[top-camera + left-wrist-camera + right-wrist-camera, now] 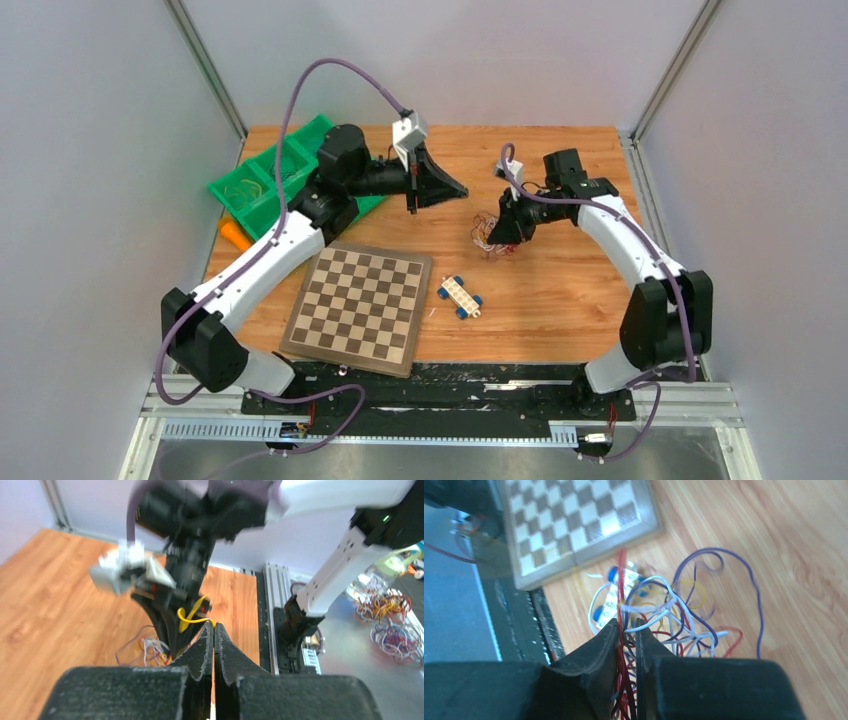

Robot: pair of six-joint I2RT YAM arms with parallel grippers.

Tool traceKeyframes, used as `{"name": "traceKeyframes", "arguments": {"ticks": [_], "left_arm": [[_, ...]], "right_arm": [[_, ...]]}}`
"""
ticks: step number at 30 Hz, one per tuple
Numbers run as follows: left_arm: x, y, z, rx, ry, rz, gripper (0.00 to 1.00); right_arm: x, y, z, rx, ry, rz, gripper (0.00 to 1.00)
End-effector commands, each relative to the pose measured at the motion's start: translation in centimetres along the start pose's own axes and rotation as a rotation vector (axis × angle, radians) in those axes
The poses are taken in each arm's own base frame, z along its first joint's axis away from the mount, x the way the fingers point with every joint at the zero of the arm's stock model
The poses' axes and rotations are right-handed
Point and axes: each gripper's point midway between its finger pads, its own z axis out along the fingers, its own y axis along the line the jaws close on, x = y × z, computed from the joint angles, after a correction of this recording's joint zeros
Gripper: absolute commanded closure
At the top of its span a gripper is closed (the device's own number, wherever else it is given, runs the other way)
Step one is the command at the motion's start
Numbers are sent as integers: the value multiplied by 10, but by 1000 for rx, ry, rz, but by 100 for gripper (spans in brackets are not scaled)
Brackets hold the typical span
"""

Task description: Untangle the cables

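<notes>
Left gripper [213,628]: jaws clenched tip to tip, raised off table [560,290], aimed at right gripper [626,626]. Yellow strand [192,616] at left tips; pinched or only touching, can't tell. Right gripper: narrow slit, red strands [622,590] running through it; clamped or slack, can't tell. Cables [490,234] bunched under right gripper, toy car [460,296] near, chessboard [360,305] further out. Progress, my read: early. Clump knotted, no strand laid apart. Nearly all separating left.
</notes>
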Motion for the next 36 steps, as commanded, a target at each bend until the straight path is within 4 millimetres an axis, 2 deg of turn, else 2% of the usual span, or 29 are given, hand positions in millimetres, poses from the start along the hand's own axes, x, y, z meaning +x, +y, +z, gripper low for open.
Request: {"name": "traceKeyframes", "arguments": {"ticks": [1,2,6,7,8,9,10,11,14,20,28,33,36], "left_arm": [[-81,-21,-28,11,-133,48,100],[-97,-24,-32,13,-155,74,100],[-145,-16,-54,-47,-223,121,100],[-152,-9,-61,-73,-235,114,100],[-166,-11,-67,-85,-259,135,100],[-173,0,-76,-117,-272,120,100],[-189,3,-89,-151,-299,149,100],[-195,7,-94,-168,-309,142,100],[-231,18,-127,-262,-365,196,100],[-281,23,-181,-431,-428,317,100],[-330,25,-256,-717,-537,473,100],[-342,35,-305,-949,-597,523,100],[-339,43,-326,-1013,-594,506,100]], "right_arm": [[44,-50,17,120,137,44,84],[55,-60,19,140,168,56,84],[93,-97,21,229,269,107,86],[102,-105,21,247,294,116,86],[110,-111,20,264,316,125,87],[117,-118,18,280,333,135,87],[122,-123,16,291,344,146,87],[126,-129,13,304,352,158,87],[137,-141,6,327,361,200,86],[152,-151,2,342,390,238,85],[171,-160,-4,389,460,250,88],[182,-169,-17,436,491,269,94],[184,-172,-23,442,486,279,99]]}}
